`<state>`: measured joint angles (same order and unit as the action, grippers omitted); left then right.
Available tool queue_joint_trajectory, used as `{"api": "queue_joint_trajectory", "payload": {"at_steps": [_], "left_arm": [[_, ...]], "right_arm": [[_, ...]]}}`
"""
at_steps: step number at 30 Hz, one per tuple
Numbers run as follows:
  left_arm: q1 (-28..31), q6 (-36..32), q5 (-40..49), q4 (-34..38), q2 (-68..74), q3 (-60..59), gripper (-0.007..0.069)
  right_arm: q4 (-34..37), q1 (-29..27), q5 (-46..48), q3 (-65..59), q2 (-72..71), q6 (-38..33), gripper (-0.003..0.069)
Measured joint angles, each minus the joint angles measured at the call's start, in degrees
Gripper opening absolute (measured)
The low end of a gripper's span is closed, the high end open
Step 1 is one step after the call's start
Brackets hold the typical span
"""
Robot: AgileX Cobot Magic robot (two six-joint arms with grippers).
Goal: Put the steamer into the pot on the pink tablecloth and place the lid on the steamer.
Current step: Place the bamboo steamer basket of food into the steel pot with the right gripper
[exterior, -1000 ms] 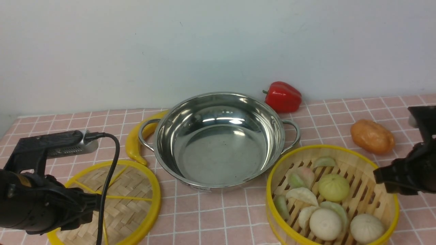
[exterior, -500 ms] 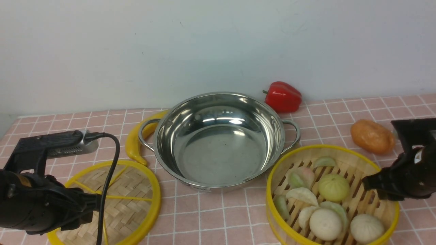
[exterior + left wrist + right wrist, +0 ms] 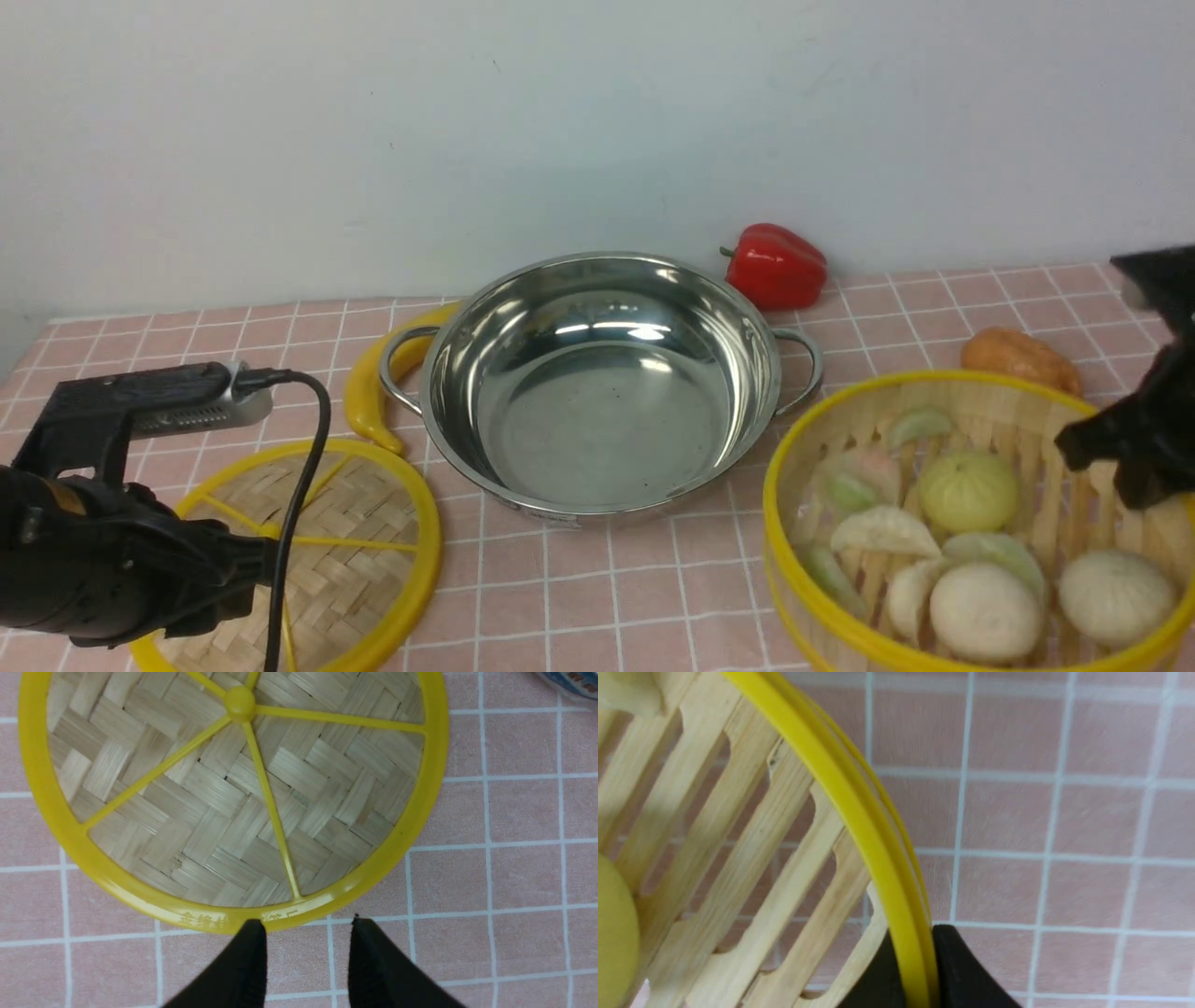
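While the round yellow-rimmed bamboo steamer (image 3: 990, 411) is pinched by the right jaws, the shiny steel pot (image 3: 597, 439) is seen to its left; left jaws spread.

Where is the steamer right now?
Front view, lower right: the steamer is to the robot's right of the pot, not in it, just in front of the orange vegetable. The right gripper has its fingers shut on its yellow rim.

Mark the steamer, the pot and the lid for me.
steamer (image 3: 1008, 415), front view, on the far inner bamboo wall, below the yellow rim.
pot (image 3: 597, 429), front view, on the bare steel floor.
lid (image 3: 210, 807), left wrist view, on the woven bamboo between two yellow spokes.
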<state>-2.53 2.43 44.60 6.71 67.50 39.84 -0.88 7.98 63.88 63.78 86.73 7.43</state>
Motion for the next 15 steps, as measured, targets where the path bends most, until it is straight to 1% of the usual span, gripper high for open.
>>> {"api": "queue_joint_trajectory", "payload": {"at_steps": [2,4,9,12,15], "left_arm": [[0.0,0.0,0.0,0.0,0.0,0.0,0.0243],[0.0,0.0,0.0,0.0,0.0,0.0,0.0243],[0.0,0.0,0.0,0.0,0.0,0.0,0.0243],[0.0,0.0,0.0,0.0,0.0,0.0,0.0243],[0.0,0.0,0.0,0.0,0.0,0.0,0.0243]], "right_arm": [[0.9,0.0,1.8,2.8,-0.1,-0.7,0.0057],[3.3,0.9,4.0,9.5,0.7,-2.2,0.0057],[5.2,5.5,4.8,20.8,6.6,-2.5,0.0057],[5.7,10.7,4.9,32.0,16.0,-2.4,0.0057],[5.8,14.4,5.5,42.0,25.8,-1.1,0.0057]]}}
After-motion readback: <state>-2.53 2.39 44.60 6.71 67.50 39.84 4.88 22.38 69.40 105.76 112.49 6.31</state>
